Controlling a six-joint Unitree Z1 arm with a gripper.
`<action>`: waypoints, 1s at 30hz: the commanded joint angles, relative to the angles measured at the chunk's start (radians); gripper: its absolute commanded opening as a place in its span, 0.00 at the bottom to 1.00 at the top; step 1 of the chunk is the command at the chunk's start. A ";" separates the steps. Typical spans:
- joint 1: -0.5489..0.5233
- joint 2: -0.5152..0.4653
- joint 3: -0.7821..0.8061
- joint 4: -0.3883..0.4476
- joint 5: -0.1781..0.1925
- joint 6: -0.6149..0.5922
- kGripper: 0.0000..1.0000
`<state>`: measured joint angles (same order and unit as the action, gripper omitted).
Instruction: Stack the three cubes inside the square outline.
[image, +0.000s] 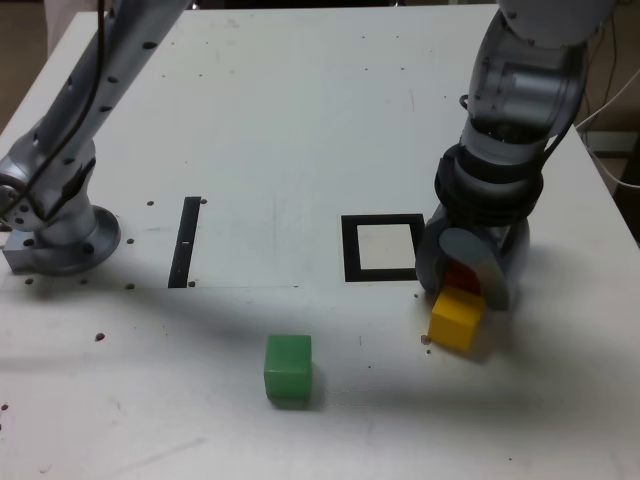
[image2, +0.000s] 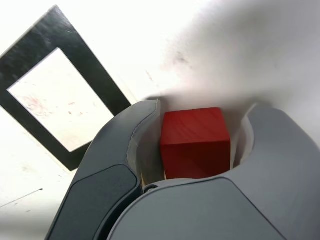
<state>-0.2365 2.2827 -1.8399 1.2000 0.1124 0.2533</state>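
One red cube btwn pincer jaws, prob. for lifting to sq. outline; can't tell if clenched. Yellow cube beside, toward tabletop's near edge, exterior view.

"In the exterior view, what lies toward the table's right edge?"

"Two cubes, right of the square outline: the front cube just before the rear cube."

"And toward the left edge?"

"The arm's base, with the strip between it and the outline. The remaining cube lies before both markings, sideways between them."
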 joint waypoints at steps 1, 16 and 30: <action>0.002 -0.013 -0.002 0.005 0.015 -0.009 0.48; 0.005 -0.095 -0.003 0.049 0.055 -0.039 0.15; 0.143 -0.221 0.248 0.002 -0.004 -0.094 0.15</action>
<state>-0.1027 2.0747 -1.6073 1.2133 0.1099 0.1621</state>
